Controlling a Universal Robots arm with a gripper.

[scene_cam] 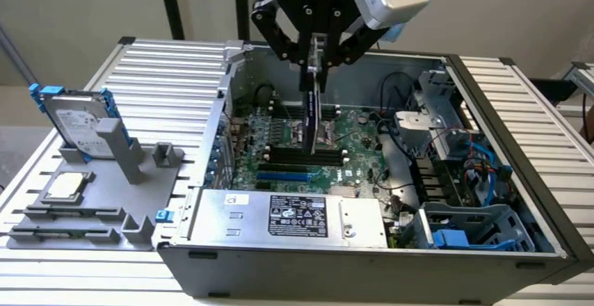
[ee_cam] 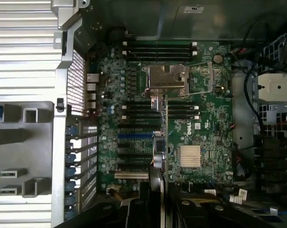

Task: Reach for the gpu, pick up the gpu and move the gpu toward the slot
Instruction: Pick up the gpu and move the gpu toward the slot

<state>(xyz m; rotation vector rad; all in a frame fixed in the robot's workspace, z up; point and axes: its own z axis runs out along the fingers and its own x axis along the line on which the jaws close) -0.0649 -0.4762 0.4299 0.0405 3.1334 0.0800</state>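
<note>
Holding the gpu (scene_cam: 314, 115) tight between its fingers, your gripper (scene_cam: 316, 59) is hanging over the open computer case (scene_cam: 483, 181), and the thin card is pointing straight down at the green board (ee_cam: 200, 118) and its slots.

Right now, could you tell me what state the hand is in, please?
Hand: closed on the gpu, which hangs edge-on above the motherboard inside the open computer case.

The pincer (scene_cam: 316, 54) is showing "ROBOTIQ" in white letters across its black body. The green motherboard (ee_cam: 215, 128) is carrying a white Dell logo (sideways in the wrist view). Other labels are too small to read.
</note>
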